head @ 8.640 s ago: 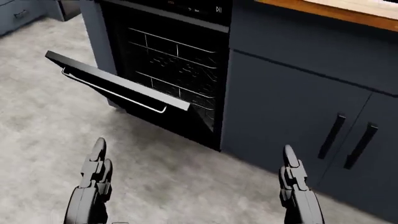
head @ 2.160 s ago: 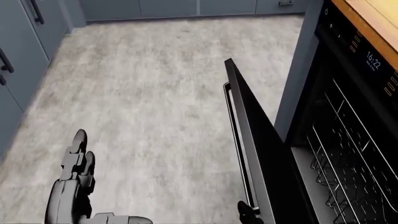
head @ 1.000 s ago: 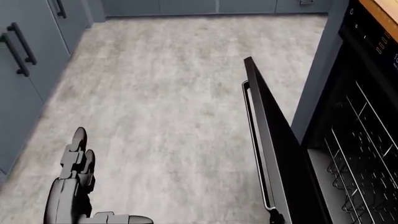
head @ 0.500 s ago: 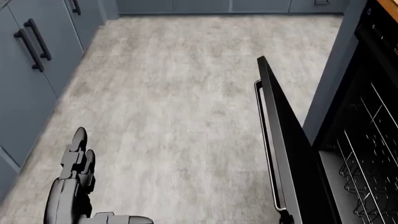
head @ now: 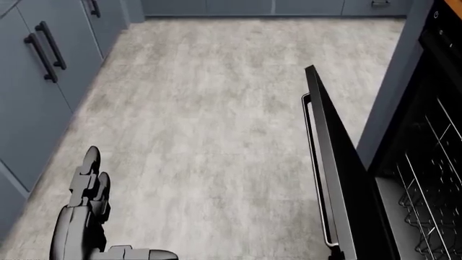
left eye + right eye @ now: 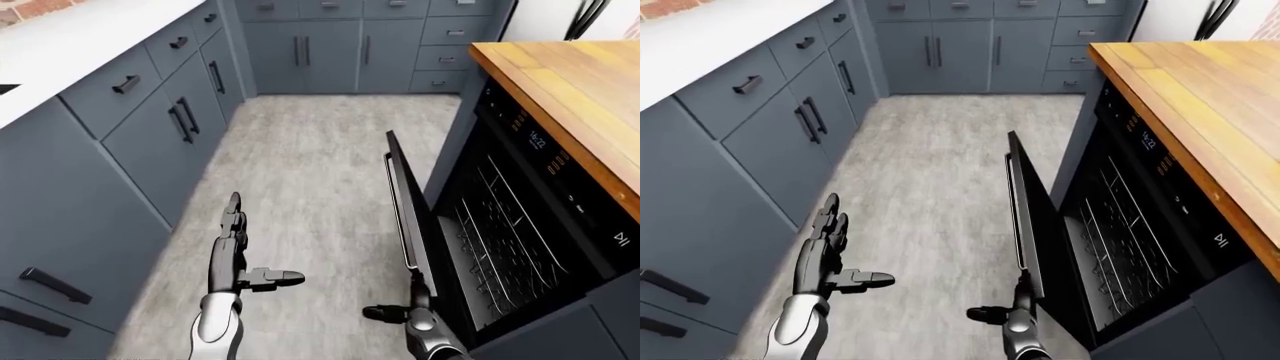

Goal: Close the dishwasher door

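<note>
— What takes the most place in the views?

— The grey floor (image 6: 310, 172) fills the middle of both eye views. Along its left edge runs a row of blue-grey cabinets (image 6: 150, 127) with dark handles, under a white counter (image 6: 90, 37). More cabinets close the floor at the top edge. At the right edge there is a wooden countertop (image 6: 1200, 97).

— And where is the dishwasher?

— The dishwasher (image 6: 520, 225) sits under the wooden countertop, at the right side of the eye views. Its inside is dark, and a wire rack (image 6: 1110, 247) shows in it. The dishwasher door (image 6: 405, 217) is partly open. It stands tilted out from the machine, its top edge towards the floor side, with a long thin handle (image 5: 318, 173) on its outer face.

— How are the hands?

— The left hand (image 6: 235, 259) is over the floor, well apart from the door, near the bottom left. Its fingers (image 6: 233, 206) are straight and the thumb sticks out sideways, so it is spread wide and holds nothing. The right hand (image 6: 1012, 309) is at the bottom edge, just beside the lower end of the door. One finger points up along the door and the thumb goes left, so it seems spread too. I cannot tell if it touches the door.
</note>
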Controlling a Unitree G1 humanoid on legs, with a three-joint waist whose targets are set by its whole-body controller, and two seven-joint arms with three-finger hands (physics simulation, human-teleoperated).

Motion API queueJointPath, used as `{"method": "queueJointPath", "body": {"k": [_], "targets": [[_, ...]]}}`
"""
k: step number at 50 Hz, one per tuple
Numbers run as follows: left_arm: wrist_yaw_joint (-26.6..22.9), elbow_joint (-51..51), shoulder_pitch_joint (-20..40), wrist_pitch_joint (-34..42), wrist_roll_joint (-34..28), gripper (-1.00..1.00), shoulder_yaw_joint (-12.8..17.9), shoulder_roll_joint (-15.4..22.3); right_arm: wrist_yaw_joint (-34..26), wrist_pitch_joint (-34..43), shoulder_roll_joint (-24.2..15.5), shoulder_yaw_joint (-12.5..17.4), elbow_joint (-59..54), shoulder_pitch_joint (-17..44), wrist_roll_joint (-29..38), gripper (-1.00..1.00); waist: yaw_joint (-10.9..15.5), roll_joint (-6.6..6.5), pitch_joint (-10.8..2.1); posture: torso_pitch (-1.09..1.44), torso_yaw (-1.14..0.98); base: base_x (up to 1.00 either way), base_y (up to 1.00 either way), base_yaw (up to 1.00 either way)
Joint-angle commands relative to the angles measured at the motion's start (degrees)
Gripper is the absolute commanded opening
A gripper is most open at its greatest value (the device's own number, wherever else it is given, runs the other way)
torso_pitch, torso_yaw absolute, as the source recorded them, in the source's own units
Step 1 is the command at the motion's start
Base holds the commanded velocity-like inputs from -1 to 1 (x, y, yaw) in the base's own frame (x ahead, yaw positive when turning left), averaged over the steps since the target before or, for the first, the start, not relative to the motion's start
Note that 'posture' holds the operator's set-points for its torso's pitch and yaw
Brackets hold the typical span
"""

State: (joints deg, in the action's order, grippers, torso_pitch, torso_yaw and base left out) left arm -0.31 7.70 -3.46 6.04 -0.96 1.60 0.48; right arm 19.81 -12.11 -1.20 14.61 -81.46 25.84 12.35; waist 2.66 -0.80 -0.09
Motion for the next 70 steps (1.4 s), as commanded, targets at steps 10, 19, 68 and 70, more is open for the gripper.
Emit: {"method": "queueJointPath", "body": {"k": [10, 19, 68, 70], "targets": [[0.01, 2.24, 0.83, -1.86, 0.04, 1.00, 0.04, 0.13, 8.05, -1.02, -3.93, 1.59, 2.21, 0.74, -1.05, 1.00, -0.58, 0.60, -0.87, 0.00, 0.00, 0.00, 0.00, 0.00], [0.09, 2.79, 0.72, -1.49, -0.07, 1.00, -0.16, 0.05, 8.23, -1.53, -4.90, 1.67, 2.27, 0.83, -1.50, 1.00, -0.57, 0.85, -0.78, 0.00, 0.00, 0.00, 0.00, 0.00], [0.11, 4.36, 0.00, -0.89, -0.30, 1.00, -0.77, -0.14, 8.93, -2.58, -10.54, 1.18, 2.69, 1.16, -4.84, 1.00, -0.76, 1.70, -0.73, 0.00, 0.00, 0.00, 0.00, 0.00], [0.14, 4.48, -0.04, -0.83, -0.34, 1.00, -0.84, -0.17, 8.94, -2.67, -10.78, 1.13, 2.69, 1.12, -5.05, 1.00, -0.76, 1.72, -0.73, 0.00, 0.00, 0.00, 0.00, 0.00]]}}
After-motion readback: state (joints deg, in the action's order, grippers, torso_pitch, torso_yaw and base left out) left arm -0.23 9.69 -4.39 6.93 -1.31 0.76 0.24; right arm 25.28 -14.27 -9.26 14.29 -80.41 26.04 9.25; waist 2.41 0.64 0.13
